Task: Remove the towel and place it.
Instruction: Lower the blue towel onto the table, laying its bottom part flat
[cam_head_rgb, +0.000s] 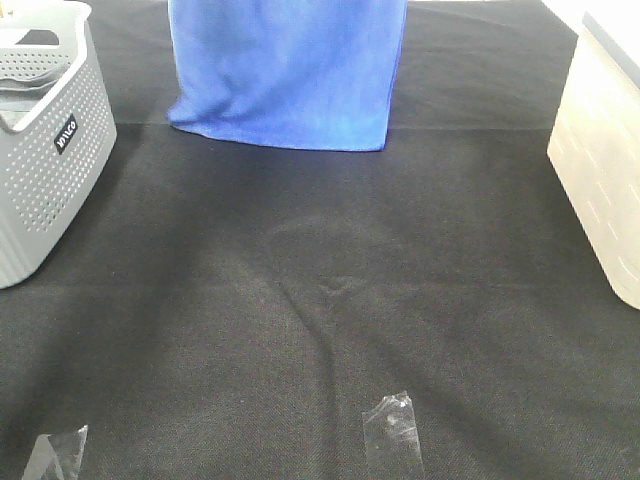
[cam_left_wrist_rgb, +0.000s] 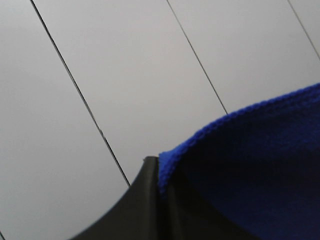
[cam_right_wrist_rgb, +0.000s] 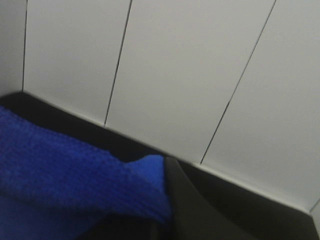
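Overhead, exterior high view: the towel (cam_head_rgb: 288, 70) hangs as a flat blue sheet at the far middle of the desk (cam_head_rgb: 320, 300). Its upper part runs out of frame, and its lower hem rests, slightly bunched at the left, on the black cloth. A grey perforated basket (cam_head_rgb: 40, 170) stands at the left edge and a pale bin (cam_head_rgb: 600, 170) at the right, both well apart from the towel. Two scraps of clear tape (cam_head_rgb: 395, 435) lie on the near cloth. Neither arm shows here.

Left wrist view: the left jaws are pressed together on a stitched edge of the towel (cam_left_wrist_rgb: 260, 165), which emerges right at their tips. A pale panelled wall (cam_left_wrist_rgb: 125, 75) fills the background.

Right wrist view: the right jaws likewise pinch a corner of the towel (cam_right_wrist_rgb: 60, 170), seen against the same wall (cam_right_wrist_rgb: 200, 75) (somewhat blurred).

Progress, as judged: the removal looks largely done, since the towel is gripped at two points and mostly raised. Only the hem touches the desk. Placing it is not yet done, and the destination is not evident.

Orientation: the sheet hangs top to bottom, its face towards the camera and its hem running left to right. With the top cropped, the longer side cannot be told.
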